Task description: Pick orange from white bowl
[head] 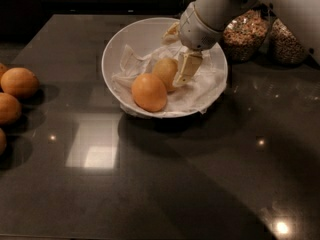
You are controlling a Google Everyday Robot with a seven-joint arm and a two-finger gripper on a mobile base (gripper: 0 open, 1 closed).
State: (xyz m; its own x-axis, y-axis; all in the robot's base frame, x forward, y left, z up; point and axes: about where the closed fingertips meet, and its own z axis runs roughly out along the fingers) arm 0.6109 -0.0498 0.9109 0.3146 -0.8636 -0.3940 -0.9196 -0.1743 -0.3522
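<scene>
A white bowl (113, 48) is set on the dark counter (165, 184), near its far edge and a little right of the middle. The bowl is lined with crumpled white paper (131, 68). The orange (163, 72), pale and yellowish, is seen lying on the paper at about the middle of the bowl. A brighter fruit (149, 92) is pressed against its near-left side, closer to the bowl's front rim.

The gripper (176, 56) is reached down into the bowl from the far right corner, carried on the pale arm (212, 9). It is held wide, its two cream fingers (187, 67) spread well apart. One finger is laid against the right side of the orange, pointing down towards the paper. The other is seen further back, inside the far rim. The orange is thus placed just to the left of the nearer finger and in front of the farther one. Nothing is clamped, and the orange is not lifted from the paper.

Two glass jars (245, 34) of grains are stood just beside the bowl at the far right corner. A group of darker oranges (19, 82) is lined along the left edge, well apart from the bowl.
</scene>
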